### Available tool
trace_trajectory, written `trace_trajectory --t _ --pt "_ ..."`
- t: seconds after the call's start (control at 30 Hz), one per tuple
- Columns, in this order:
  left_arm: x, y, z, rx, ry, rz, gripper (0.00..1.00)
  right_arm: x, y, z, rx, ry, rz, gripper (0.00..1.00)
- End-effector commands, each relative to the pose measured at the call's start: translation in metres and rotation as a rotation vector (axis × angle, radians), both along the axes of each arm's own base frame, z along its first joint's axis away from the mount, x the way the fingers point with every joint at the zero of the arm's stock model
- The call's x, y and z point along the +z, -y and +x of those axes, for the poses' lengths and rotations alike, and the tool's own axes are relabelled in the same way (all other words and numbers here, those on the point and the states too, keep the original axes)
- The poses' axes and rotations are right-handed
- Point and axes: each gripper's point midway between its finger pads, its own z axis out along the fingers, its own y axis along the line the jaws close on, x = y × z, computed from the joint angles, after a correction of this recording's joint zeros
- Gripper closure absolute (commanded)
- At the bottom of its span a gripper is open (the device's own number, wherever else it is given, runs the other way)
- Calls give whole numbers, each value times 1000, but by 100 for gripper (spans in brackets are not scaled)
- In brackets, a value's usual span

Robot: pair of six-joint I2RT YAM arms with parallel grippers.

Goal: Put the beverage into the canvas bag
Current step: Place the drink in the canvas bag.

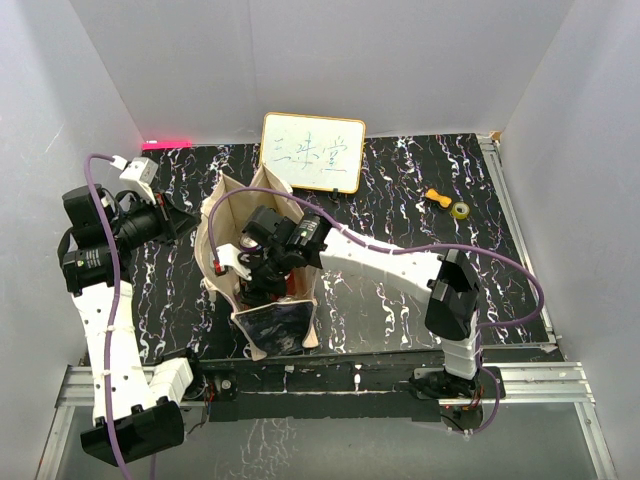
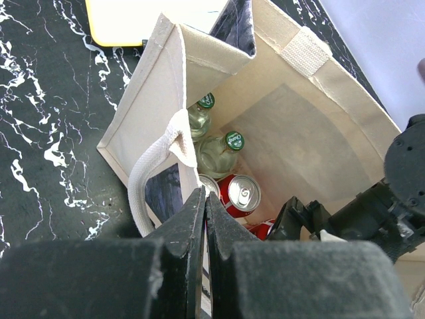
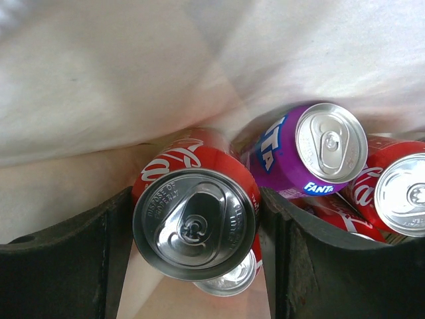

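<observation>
The canvas bag (image 1: pixel 226 205) stands open at mid-table, and its beige inside (image 2: pixel 312 133) fills the left wrist view. My left gripper (image 2: pixel 204 194) is shut on nothing, in the air just left of the bag. My right gripper (image 3: pixel 196 229) reaches down inside the bag (image 3: pixel 99 86) and is shut on an upright red cola can (image 3: pixel 194 222), one finger on each side. At the bottom of the bag lie a purple Fanta can (image 3: pixel 302 154), another red can (image 3: pixel 398 194), and two green-capped bottles (image 2: pixel 221 151).
A white framed board (image 1: pixel 312 152) with writing stands just behind the bag. A small orange piece (image 1: pixel 436 197) and a yellow tape roll (image 1: pixel 460 210) lie at the back right. White walls enclose the black marbled table (image 1: pixel 400 300).
</observation>
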Motion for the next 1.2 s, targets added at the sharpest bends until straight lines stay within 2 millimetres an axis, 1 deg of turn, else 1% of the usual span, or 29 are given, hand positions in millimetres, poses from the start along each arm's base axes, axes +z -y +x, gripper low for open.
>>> trace_trajectory --t 0.0,0.17,0.43,0.6,0.7,0.83,0.97,1.03,1.17 --pt "5 2 -8 8 13 -1 100 23 -1 -20 2 -9 56 92" --pt "5 -1 -7 19 13 -2 100 8 3 -19 -27 9 35 92" --pt "4 -1 -9 19 11 -5 100 -12 3 -28 -29 18 -6 91" --pt "4 -1 -8 18 11 -5 100 -23 3 -28 -47 34 -38 86" --pt "4 -1 -7 18 14 -3 100 -26 3 -29 -54 34 -51 79" --pt "4 -2 -7 17 15 -1 100 -32 2 -30 -71 24 -72 73" --pt "4 -1 -8 10 15 -6 100 -46 4 -23 -129 32 -125 71" --pt "6 3 -10 -11 16 -23 100 -47 4 -21 -139 32 -133 71" --pt "13 12 -19 -52 14 -53 100 -42 4 -23 -132 29 -122 71"
